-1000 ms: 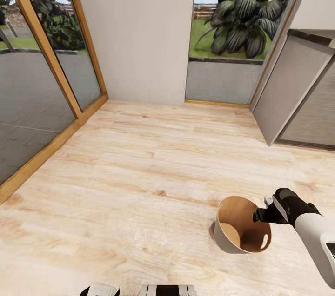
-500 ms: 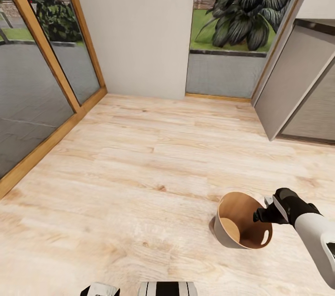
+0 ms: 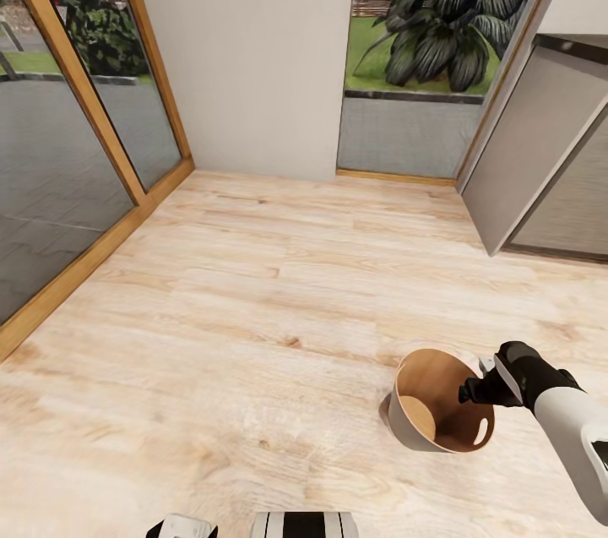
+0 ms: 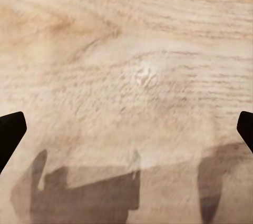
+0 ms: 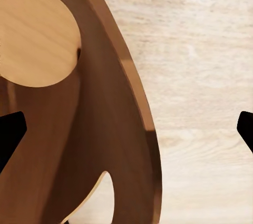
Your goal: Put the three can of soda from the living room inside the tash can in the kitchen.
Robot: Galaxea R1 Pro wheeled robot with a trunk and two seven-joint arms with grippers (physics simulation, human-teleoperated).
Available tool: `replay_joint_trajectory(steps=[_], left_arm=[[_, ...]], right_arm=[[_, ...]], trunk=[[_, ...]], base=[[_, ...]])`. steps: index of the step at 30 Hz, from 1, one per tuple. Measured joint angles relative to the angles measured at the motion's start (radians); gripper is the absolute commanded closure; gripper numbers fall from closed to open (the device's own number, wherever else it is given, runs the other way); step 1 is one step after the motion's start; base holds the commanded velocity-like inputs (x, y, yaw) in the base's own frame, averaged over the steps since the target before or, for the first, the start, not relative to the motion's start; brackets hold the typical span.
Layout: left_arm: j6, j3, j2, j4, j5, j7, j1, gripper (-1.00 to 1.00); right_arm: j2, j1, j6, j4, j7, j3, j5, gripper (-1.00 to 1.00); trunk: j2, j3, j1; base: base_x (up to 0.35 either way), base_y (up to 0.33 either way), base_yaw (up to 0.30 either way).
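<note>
Right gripper (image 3: 473, 390) is hovering over the right-hand rim of the tash can (image 3: 405, 428), its dark fingers pointing into the opening. In the right wrist view the two fingertips are sitting at opposite edges of the frame with nothing between them, so the jaws are standing wide apart and empty. Directly beneath this gripper the wood-brown inner wall (image 5: 105, 129) and the round floor of the bin (image 5: 37, 34) are showing bare; no soda can is lying inside. The slot-shaped handle hole (image 3: 481, 434) is sitting in the rim just below the gripper. Such a pose, open jaws above the mouth of the bin, is probably serving a drop or an aiming check, though the frames are not settling which.

Left gripper (image 4: 126, 129) is pointing straight down at the wood floor (image 4: 132, 50), its tips likewise spread to the frame edges and holding nothing; its shadow is falling on the boards below.

Outward from the bin, pale planks are running to a white wall (image 3: 245, 57), wood-framed glass doors (image 3: 76, 99) giving onto a garden, and a grey cabinet (image 3: 540, 158) beyond the right arm. No brand, label or writing is legible on any surface.
</note>
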Motion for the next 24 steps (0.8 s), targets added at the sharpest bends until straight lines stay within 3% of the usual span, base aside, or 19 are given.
replay_joint_trajectory(steps=[4,5,10,13,17,21,24], left_arm=[[-0.001,0.001,0.000,-0.001,0.000,0.000,0.000,-1.00],[-0.001,0.002,0.000,-0.001,0.000,0.001,0.000,-1.00],[-0.001,0.002,0.000,-0.001,0.000,0.000,0.000,-1.00],[0.000,0.002,0.000,-0.001,0.000,0.000,0.000,-1.00],[0.000,0.003,0.000,0.000,0.000,0.000,0.000,-1.00],[0.001,0.000,0.000,0.000,0.000,0.000,0.000,-1.00],[0.004,-0.002,0.000,0.000,0.000,0.000,0.000,-1.00]], right_arm=[[0.000,0.000,0.000,0.000,0.001,0.000,0.000,-1.00],[0.000,0.000,0.000,0.000,0.001,0.000,0.000,1.00],[0.000,0.000,-0.010,0.002,0.004,0.003,0.001,1.00],[-0.001,-0.001,-0.032,0.003,0.001,0.008,0.035,1.00],[-0.001,0.000,-0.038,0.004,0.001,0.007,0.034,1.00],[0.000,0.000,-0.037,0.005,0.004,0.000,-0.006,1.00],[0.000,0.000,-0.037,0.006,0.005,-0.001,-0.012,1.00]], trunk=[[0.000,0.000,0.000],[0.000,0.000,0.000],[0.000,0.000,0.000],[0.000,0.000,0.000],[0.000,0.000,0.000],[0.001,0.011,-0.001],[0.001,0.023,-0.003]], base=[[0.000,0.000,0.000],[0.000,0.000,0.000],[0.000,0.000,0.000],[0.000,0.000,0.000],[0.000,0.000,0.000],[0.000,0.000,0.000],[0.000,0.000,0.000]])
